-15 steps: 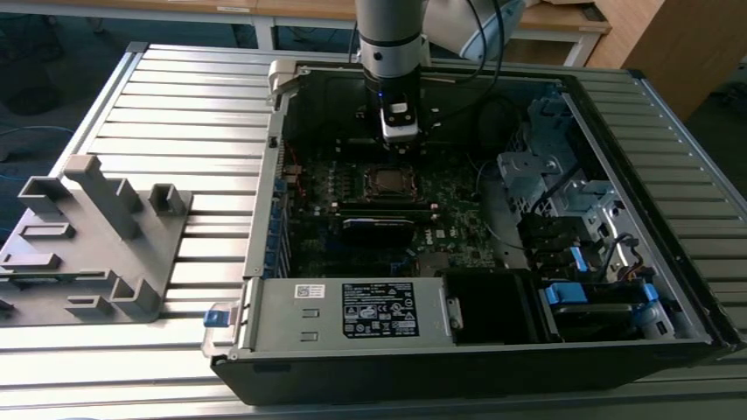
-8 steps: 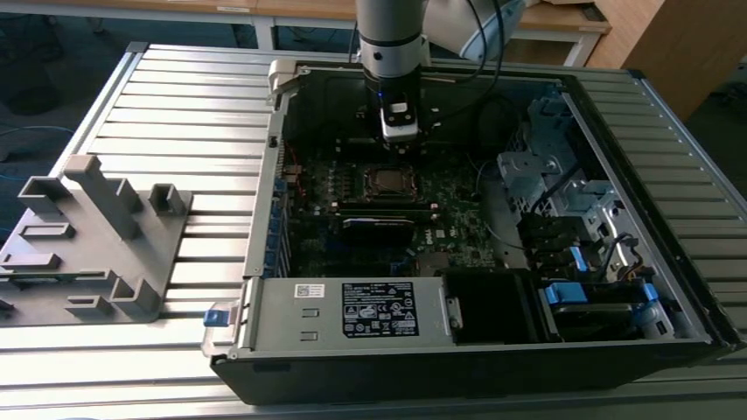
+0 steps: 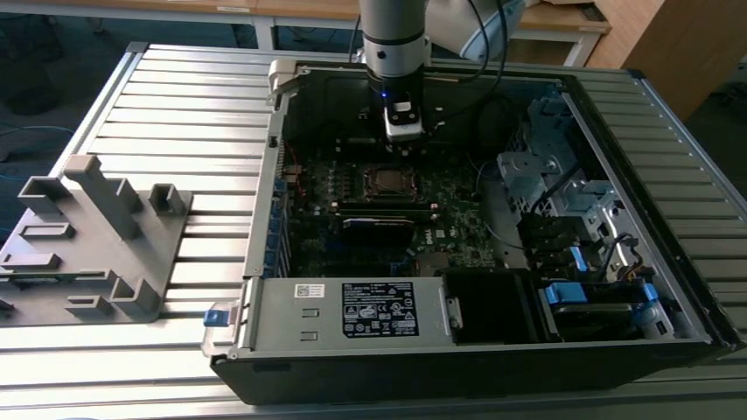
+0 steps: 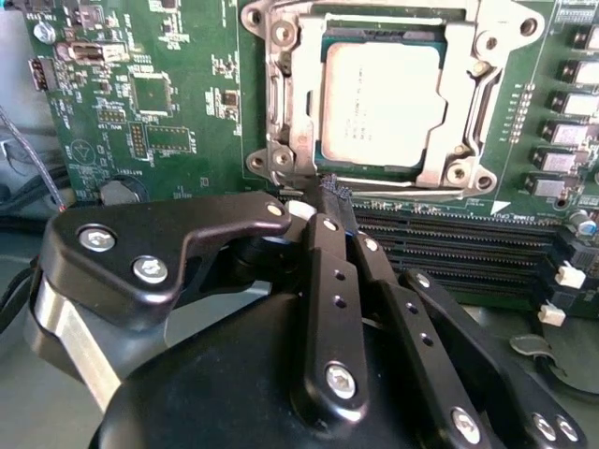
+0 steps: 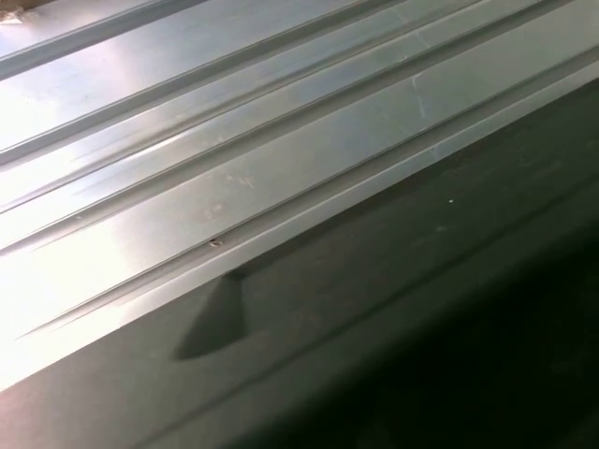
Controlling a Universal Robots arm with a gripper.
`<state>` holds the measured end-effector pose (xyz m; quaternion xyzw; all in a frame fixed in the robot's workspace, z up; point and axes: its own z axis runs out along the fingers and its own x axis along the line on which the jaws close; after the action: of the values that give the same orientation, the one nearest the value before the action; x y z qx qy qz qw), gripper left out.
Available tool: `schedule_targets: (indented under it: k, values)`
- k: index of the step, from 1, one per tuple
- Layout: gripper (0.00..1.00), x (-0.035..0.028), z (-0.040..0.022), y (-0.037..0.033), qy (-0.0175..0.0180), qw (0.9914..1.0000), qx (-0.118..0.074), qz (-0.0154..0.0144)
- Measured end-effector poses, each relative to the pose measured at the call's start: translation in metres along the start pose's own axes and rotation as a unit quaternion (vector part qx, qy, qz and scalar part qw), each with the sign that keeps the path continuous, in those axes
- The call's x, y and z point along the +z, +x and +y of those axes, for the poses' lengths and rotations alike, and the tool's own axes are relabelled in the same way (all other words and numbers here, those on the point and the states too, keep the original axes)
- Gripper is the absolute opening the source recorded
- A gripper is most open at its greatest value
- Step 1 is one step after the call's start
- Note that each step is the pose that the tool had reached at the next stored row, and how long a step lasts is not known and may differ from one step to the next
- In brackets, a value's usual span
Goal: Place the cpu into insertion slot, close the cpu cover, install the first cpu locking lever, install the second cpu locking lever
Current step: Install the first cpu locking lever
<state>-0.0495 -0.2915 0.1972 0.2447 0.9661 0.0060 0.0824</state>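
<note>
Cpu (image 4: pixel 384 103) top dull silver-grey; cover (image 4: pixel 460 94) silver; board (image 4: pixel 159 103) green; gripper (image 4: pixel 332 195) black; table (image 3: pixel 175 114) grey, ribbed; case (image 3: pixel 467 378) apparently black.

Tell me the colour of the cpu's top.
Dull silver-grey. The second wrist view shows the cpu best, framed by the cpu cover.

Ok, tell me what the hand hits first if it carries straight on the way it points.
Most likely the near edge of the metal cover around the chip, just ahead of the hand; depth is hard to judge.
</note>
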Motion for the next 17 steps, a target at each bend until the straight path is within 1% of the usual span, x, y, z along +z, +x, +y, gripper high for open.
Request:
schedule_targets:
  k: [2, 4, 12, 17]
  values:
    - [0.11, 0.0002, 0.0, 0.0, 0.0015, 1.0, 0.0, -0.0008]
    - [0.11, 0.0005, -0.0001, 0.0, 0.0017, 1.0, 0.0, -0.0009]
    - [0.11, 0.0017, 0.0001, -0.0001, 0.0017, 1.0, 0.0, -0.0009]
    - [0.11, 0.0019, 0.0017, -0.0002, 0.0016, 1.0, 0.0, -0.001]
